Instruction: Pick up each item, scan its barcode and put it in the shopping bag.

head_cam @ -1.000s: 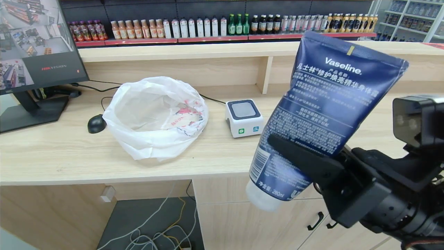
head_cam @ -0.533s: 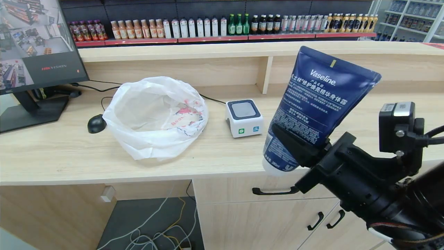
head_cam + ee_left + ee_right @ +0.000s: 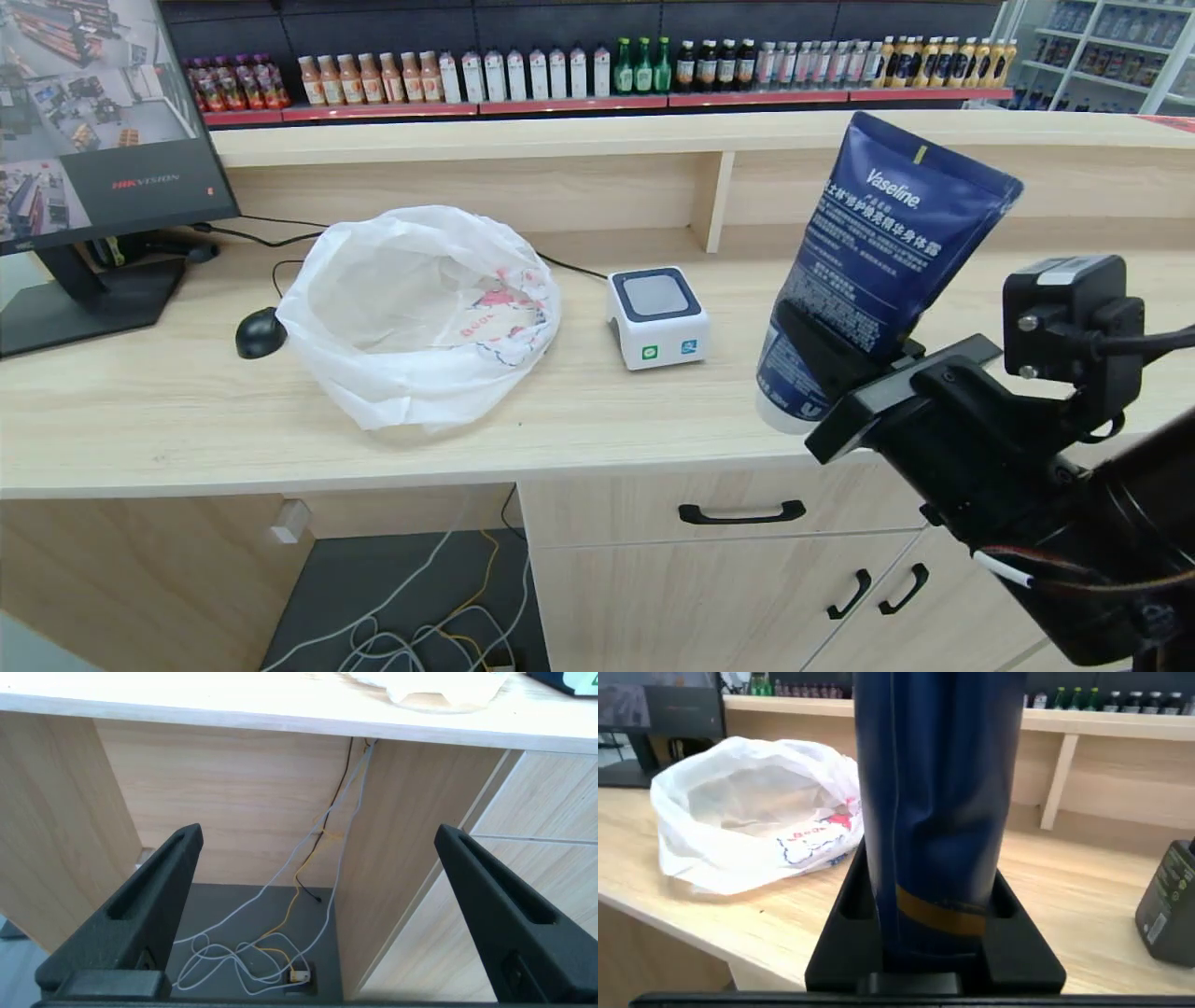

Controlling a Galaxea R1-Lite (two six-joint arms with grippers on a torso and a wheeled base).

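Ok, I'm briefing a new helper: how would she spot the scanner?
Look at the wooden counter. Right of the white bag sits the scanner: a small white cube with a grey window on top, unlike the black mouse on the bag's other side.

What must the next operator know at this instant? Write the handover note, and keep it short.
Left gripper: open, holding nothing, below the edge of the wooden counter.
Right gripper: shut on the dark blue squeeze tube, held cap down above the counter, to the right of the small white box scanner.
White plastic shopping bag: open on the counter, left of the scanner; no item seen inside.
Done: tube picked up.
Left: scan its barcode, then bag it.
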